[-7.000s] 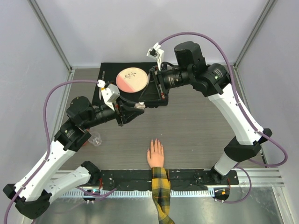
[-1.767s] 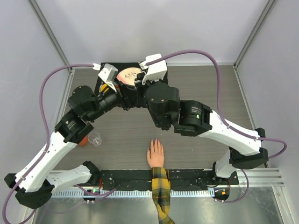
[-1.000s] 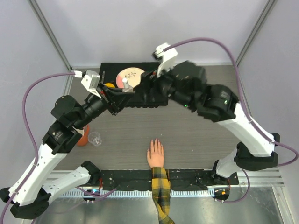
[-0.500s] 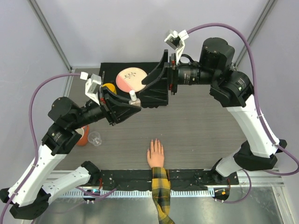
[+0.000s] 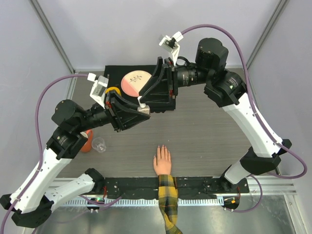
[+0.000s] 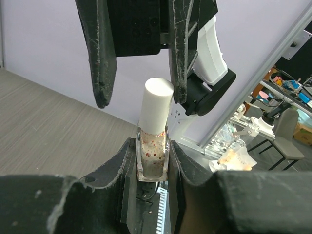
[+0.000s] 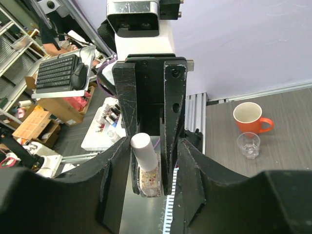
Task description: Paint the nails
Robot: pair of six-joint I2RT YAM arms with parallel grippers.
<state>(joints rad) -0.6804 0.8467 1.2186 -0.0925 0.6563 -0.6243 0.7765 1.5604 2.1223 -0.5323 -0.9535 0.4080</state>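
My left gripper is shut on a small clear bottle of speckled polish, held upright above the table with its white cap sticking up. My right gripper comes at it from the far side, open. Its fingers stand on either side of the cap, one close to it and the other with a gap. From above, both grippers meet over the black mat's near edge. The flesh-coloured hand in a plaid sleeve lies flat near the front edge. Its nails point away from me, well clear of both grippers.
An orange mug and a small clear cup stand at the left of the table, under my left arm. A round pink-and-white dish and a yellow object lie on the black mat at the back.
My right gripper has swung left and up to straddle the bottle's cap, and its jaws are closing. My left gripper has kept its grip on the bottle and shifted slightly right.
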